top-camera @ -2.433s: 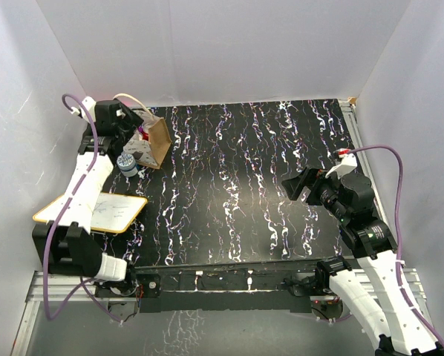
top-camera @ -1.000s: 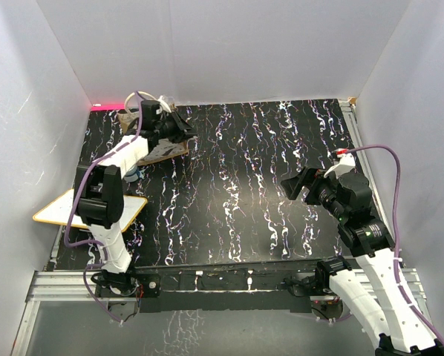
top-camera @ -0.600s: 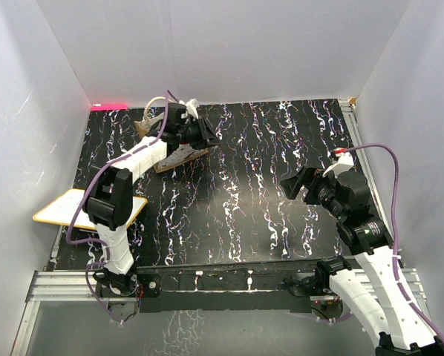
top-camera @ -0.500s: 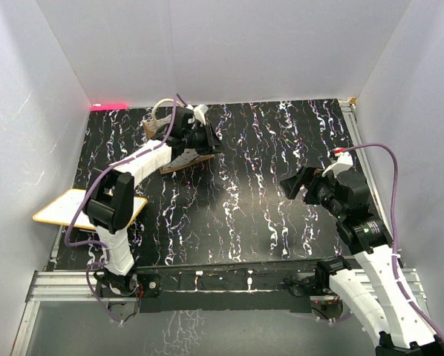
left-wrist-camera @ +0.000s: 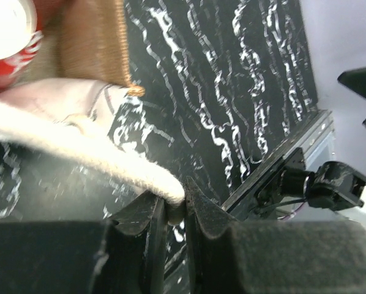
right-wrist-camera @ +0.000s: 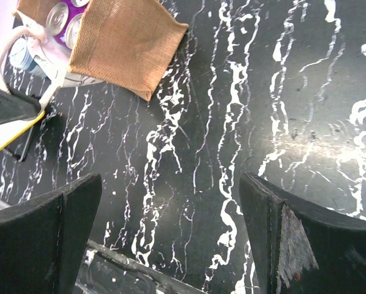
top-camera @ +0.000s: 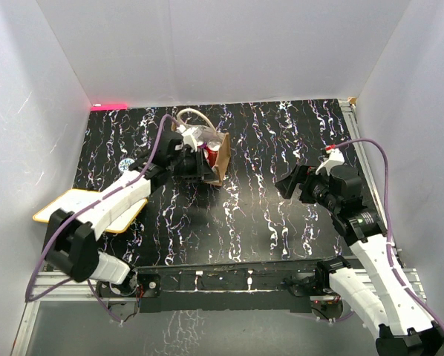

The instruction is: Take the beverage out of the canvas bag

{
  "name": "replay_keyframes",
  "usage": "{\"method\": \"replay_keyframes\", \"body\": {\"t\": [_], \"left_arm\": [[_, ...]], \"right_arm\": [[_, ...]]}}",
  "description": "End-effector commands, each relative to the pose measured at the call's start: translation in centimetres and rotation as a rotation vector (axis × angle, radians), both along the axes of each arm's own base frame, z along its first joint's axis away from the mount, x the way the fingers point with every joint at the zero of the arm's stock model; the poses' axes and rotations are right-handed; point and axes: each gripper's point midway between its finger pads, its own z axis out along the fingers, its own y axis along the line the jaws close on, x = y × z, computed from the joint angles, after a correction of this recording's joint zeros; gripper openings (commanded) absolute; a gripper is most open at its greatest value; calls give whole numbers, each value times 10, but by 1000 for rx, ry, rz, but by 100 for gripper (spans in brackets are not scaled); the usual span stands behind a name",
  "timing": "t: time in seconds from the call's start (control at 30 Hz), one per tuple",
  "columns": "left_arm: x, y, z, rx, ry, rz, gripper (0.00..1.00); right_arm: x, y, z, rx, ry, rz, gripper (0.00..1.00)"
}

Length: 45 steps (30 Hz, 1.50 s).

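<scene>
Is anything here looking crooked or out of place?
No. The canvas bag looks upright, its handle pinched by the left gripper, with a red can showing at its mouth.

Overhead plus wrists, canvas bag (top-camera: 220, 157) shared

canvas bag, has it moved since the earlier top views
Yes. The canvas bag has shifted right, farther from the yellow-edged board lying at the left, with the left gripper pinching its handle.
</scene>
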Motion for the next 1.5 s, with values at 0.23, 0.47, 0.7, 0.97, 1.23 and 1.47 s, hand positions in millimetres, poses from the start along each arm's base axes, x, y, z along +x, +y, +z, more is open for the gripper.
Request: {"method": "replay_keyframes", "body": {"t": [0.23,0.47,0.7,0.97,1.23,1.47], "left_arm": [[-79,91,-22,202,20,189,12],[-87,145,-19,299,-13,447,8],[-72,168,-9,369,-74,564,6],[-56,158,-15,433,-119,468,0],[-33,155,-10,506,-204,407,0],[-28,158,-7,523,-239,414,0]], "right_arm": [[-8,78,-3,218,47,383,98],[7,135,-1,132,23,481,98],[54,200,9,-110,-67,498,98],[124,232,22,-204,-83,351,95],[148,219,11,-275,-83,215,83],[135,202,10,-225,-112,176,10]]}}
